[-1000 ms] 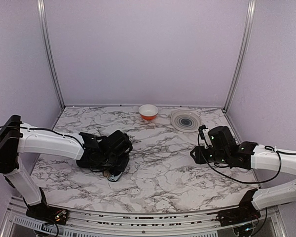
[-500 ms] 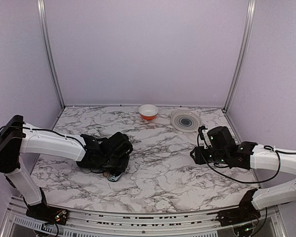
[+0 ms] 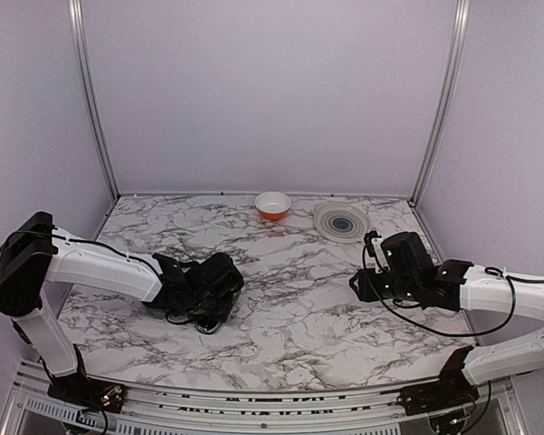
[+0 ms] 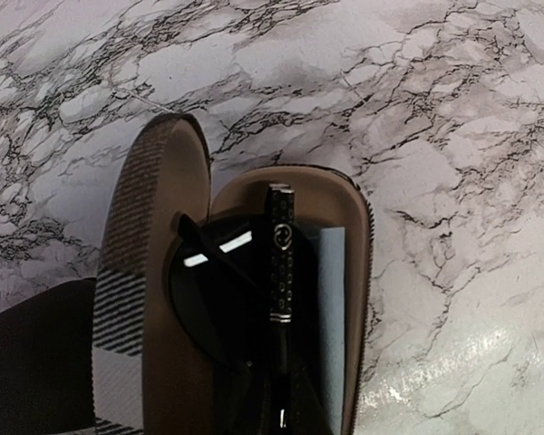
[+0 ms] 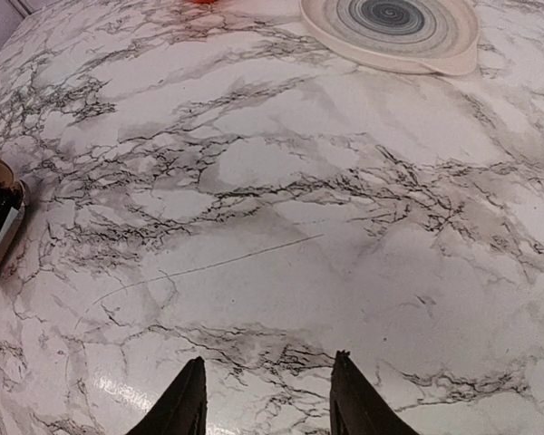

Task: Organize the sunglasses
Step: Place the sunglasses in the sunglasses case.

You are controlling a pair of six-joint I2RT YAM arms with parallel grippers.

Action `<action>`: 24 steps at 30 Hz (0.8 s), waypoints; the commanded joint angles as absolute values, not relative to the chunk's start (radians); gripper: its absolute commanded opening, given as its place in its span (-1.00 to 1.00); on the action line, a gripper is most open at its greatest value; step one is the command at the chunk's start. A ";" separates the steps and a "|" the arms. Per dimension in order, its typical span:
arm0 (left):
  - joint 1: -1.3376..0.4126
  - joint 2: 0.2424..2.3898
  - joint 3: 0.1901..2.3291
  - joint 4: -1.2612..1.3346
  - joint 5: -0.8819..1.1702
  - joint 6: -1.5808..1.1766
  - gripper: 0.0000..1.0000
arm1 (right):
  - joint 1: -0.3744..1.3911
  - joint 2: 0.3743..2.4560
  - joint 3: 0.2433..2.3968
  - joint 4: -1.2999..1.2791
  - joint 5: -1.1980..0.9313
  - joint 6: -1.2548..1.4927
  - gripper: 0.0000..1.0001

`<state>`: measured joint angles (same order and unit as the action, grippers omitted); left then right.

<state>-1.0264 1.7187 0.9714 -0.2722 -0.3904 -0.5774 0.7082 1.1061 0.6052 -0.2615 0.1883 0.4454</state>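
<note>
The brown plaid case [image 4: 154, 208] lies open on the marble, lid tipped to the left. The sunglasses [image 4: 254, 317], with dark lenses and a patterned black temple arm, sit inside its tan shell. That temple arm runs straight down to the bottom edge of the left wrist view, where my own fingertips are lost in the dark. From above, my left gripper [image 3: 208, 301] is low over the case [image 3: 210, 326] and hides nearly all of it. My right gripper [image 5: 267, 394] hovers open over bare marble, far to the right [image 3: 358, 285]; the case's end [image 5: 0, 227] shows at its view's left edge.
An orange and white bowl [image 3: 272, 205] and a grey ringed plate [image 3: 341, 221] stand at the back of the table; the plate [image 5: 390, 27] also shows at the top of the right wrist view. Aluminium posts and lilac walls close in the sides and back.
My left gripper has sunk over the case, which now shows less from above. The right arm has barely moved.
</note>
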 commanded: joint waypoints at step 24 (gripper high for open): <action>-1.023 1.644 1.010 -0.277 -0.380 -0.529 -0.14 | 0.701 1.169 0.660 -0.200 0.159 0.422 -0.10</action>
